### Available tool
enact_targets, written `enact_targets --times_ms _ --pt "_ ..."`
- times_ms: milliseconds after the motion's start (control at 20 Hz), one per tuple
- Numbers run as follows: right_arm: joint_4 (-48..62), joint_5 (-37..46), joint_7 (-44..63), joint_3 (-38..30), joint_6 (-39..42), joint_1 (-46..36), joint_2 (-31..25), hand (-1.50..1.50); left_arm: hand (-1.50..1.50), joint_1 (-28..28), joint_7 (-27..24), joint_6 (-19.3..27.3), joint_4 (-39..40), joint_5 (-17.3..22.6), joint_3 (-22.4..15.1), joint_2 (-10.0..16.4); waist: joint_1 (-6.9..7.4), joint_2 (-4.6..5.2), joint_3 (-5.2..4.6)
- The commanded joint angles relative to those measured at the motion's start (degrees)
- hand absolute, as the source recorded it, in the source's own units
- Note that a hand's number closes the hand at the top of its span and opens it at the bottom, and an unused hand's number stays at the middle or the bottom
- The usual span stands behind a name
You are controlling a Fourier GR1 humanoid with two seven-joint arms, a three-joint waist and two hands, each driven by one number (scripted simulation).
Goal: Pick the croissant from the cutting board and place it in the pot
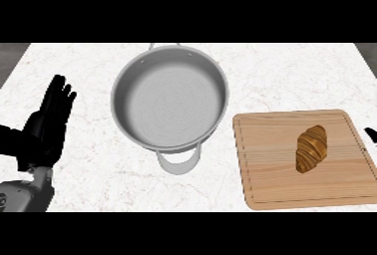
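Observation:
A brown croissant [311,148] lies on the wooden cutting board [273,174] at the right, its length running roughly near to far. To the board's left stands a wide grey pot [169,97] with nothing inside and a loop handle toward me. My left hand [50,117] rests at the left edge, fingers straight and pointing up, well away from the pot. Of my right hand [371,133] only a black tip shows at the right edge, just beyond the board's far right side; its fingers are out of the picture.
The white marbled counter [88,184] stretches around the pot and board. A dark strip borders the counter at the far corners.

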Motion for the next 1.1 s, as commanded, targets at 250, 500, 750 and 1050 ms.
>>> enact_targets --times_ms 250,500,750,1050 --pt "-5.33 -1.02 0.47 -1.35 11.08 3.59 -6.12 -1.50 0.00 -1.42 0.21 -2.73 1.87 -1.33 2.95 -1.85 -0.31 -0.32 -0.18" --pt "-13.38 2.72 13.11 5.31 18.41 7.45 -13.54 -1.50 0.00 -3.17 3.58 -2.38 0.69 -1.06 3.21 -0.48 -0.67 -0.54 -0.32" --pt "-17.27 8.49 27.04 13.12 22.22 1.77 -17.94 -1.50 0.00 -3.28 2.55 -3.65 1.78 -1.00 2.86 -1.46 0.84 -0.15 -0.32" --pt "-24.67 9.88 41.88 19.88 27.43 -1.56 -15.56 -1.50 0.00 -2.43 3.31 -4.30 0.71 -1.74 3.80 -1.32 0.51 -0.29 -0.20"
